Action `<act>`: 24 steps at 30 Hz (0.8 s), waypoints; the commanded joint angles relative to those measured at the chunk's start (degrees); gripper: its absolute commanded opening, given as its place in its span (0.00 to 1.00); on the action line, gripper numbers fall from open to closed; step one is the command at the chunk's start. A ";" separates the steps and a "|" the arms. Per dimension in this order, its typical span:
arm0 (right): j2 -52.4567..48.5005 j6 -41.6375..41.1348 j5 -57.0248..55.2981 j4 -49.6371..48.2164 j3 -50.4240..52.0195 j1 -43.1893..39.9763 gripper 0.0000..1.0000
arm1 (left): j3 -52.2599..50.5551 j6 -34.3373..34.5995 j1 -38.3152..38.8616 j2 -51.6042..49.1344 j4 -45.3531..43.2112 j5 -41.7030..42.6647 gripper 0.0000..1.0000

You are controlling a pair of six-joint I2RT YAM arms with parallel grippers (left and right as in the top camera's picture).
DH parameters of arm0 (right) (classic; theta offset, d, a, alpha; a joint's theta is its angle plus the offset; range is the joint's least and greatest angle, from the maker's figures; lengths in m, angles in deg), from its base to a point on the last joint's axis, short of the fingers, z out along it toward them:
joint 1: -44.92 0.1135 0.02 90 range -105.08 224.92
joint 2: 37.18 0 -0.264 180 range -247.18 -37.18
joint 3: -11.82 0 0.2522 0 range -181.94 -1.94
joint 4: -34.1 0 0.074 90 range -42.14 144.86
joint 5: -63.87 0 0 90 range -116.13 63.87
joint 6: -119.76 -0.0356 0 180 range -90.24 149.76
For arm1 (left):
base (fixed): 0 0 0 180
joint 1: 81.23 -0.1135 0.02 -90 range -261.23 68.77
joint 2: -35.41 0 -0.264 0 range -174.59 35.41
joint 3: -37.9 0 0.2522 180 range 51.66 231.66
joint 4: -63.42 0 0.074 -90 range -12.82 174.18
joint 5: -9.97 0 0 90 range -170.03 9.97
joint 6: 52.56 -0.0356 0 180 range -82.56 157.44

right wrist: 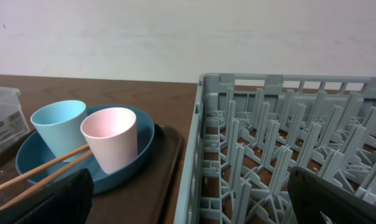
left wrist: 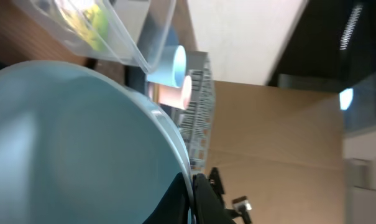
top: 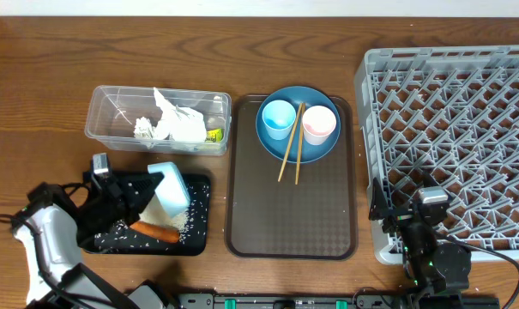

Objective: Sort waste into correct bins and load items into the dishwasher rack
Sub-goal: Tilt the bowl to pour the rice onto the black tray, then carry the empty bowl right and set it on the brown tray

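Observation:
My left gripper (top: 147,190) is shut on the rim of the light blue bowl (top: 169,189), held tilted over the black tray (top: 100,236), where the orange carrot (top: 156,232) and loose rice grains (top: 178,221) lie. In the left wrist view the bowl (left wrist: 69,143) fills the lower left of the frame with my fingers (left wrist: 192,199) pinching its rim. The clear tub (top: 105,120) holds white napkins (top: 169,124) and the yellow-green wrapper (top: 213,135). The dark blue plate (top: 298,146) carries the light blue cup (top: 278,118), pinkish-white cup (top: 319,124) and chopsticks (top: 290,154). My right gripper (right wrist: 188,199) is open and empty at the grey rack's (top: 465,129) front left corner.
The brown serving tray (top: 289,215) lies between the black tray and the rack, with the plate at its far end. Scattered rice grains lie on the black tray's floor. In the right wrist view the rack (right wrist: 287,143) wall stands just right of the serving tray (right wrist: 163,180).

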 commanded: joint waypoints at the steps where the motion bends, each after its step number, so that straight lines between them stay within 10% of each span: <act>1: 0.00 0.24 0.02 0.22 0.09 0.55 0.99 | 4.83 5.31 0.07 3.15 -0.09 -3.85 0.06; 13: 0.00 0.24 0.02 0.22 0.09 0.55 0.99 | 15.19 22.40 9.05 19.43 -4.22 -31.17 0.06; 24: 0.00 0.24 0.02 0.20 0.09 0.55 0.99 | 15.17 30.21 37.29 28.59 -7.91 -50.40 0.06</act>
